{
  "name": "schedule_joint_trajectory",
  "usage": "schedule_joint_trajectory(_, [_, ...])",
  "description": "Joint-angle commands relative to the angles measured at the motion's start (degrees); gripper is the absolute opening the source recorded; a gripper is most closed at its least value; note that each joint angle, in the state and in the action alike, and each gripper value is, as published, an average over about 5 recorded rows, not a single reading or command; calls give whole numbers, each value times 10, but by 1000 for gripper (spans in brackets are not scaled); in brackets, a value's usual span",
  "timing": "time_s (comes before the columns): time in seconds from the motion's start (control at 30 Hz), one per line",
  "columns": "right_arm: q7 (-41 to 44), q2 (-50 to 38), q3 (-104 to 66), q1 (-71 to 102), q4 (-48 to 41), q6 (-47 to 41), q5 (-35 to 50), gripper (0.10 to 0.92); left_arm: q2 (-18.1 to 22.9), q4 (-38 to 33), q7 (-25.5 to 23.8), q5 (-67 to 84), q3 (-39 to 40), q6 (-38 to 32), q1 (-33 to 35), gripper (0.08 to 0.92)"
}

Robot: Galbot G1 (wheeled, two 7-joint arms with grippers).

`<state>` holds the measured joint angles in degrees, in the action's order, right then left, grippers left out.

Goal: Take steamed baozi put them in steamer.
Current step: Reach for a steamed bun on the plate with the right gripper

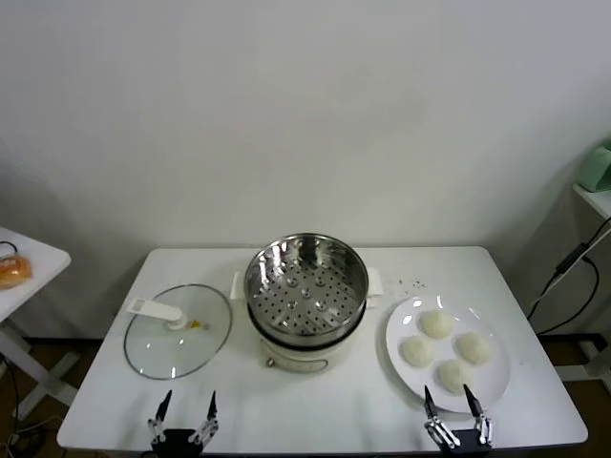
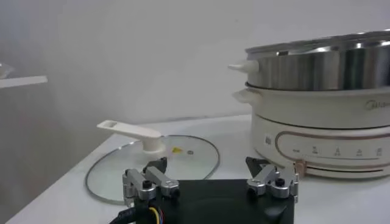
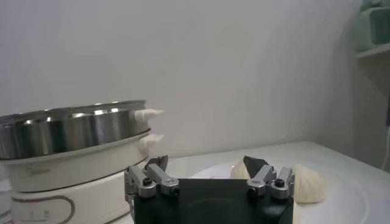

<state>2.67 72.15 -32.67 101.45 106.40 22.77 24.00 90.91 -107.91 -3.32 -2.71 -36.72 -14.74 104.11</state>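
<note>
Several off-white steamed baozi [image 1: 436, 324] lie on a white plate [image 1: 395, 336] at the table's right. The steamer [image 1: 305, 284], a shiny perforated basket on a cream pot base, stands in the middle with nothing in it. My right gripper [image 1: 448, 393] hovers open at the plate's near edge, nothing between its fingers. In the right wrist view this gripper [image 3: 206, 163] faces a baozi [image 3: 311, 182], with the steamer [image 3: 67, 131] off to one side. My left gripper [image 1: 187, 408] waits open at the front left edge. In the left wrist view it [image 2: 206, 164] faces the glass lid.
A glass lid [image 1: 179, 329] with a white handle lies flat left of the steamer, also seen from the left wrist [image 2: 152, 167]. A side table [image 1: 29, 277] with an orange item stands far left. A shelf [image 1: 597, 196] and cables are at the right.
</note>
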Motion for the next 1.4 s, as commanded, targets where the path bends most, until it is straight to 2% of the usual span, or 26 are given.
schedule_joint_trajectory(0.03, [-30,-4,-32,-22,61,-136,-5,823,-2,-2,0,-7,0,-1,1,823])
schedule_joint_trajectory(0.17, [-51,-47,-72,-113,100,-284,24,823,-5,-2,-1,-7,1,-4,1,823])
schedule_joint_trajectory(0.37, [-83,-176,-48,-295,89,-512,84,823,-9,-5,1,-2,1,-10,1,823])
schedule_joint_trajectory(0.5, [-43,-272,3,-382,59,-592,86,823,-12,-6,1,0,0,-14,1,823])
schedule_joint_trajectory(0.6, [34,-348,69,-458,27,-625,58,823,-15,-5,1,1,-1,-16,0,823])
schedule_joint_trajectory(0.7, [155,-418,149,-529,-3,-622,-18,823,-17,-5,1,0,-2,-18,1,823])
schedule_joint_trajectory(0.83, [321,-487,258,-612,-46,-561,-143,823,-18,-8,1,-2,-2,-20,4,823])
schedule_joint_trajectory(0.97, [413,-528,383,-713,-106,-474,-208,823,-22,-9,1,-4,-1,-25,8,823])
schedule_joint_trajectory(1.03, [452,-542,470,-786,-137,-433,-219,823,-22,-8,2,-5,0,-27,9,823])
schedule_joint_trajectory(1.2, [537,-551,673,-939,-195,-378,-169,823,-23,-10,2,-10,7,-25,11,823])
schedule_joint_trajectory(1.4, [594,-494,919,-1149,-274,-354,-163,823,-26,-8,1,-17,12,-24,11,823])
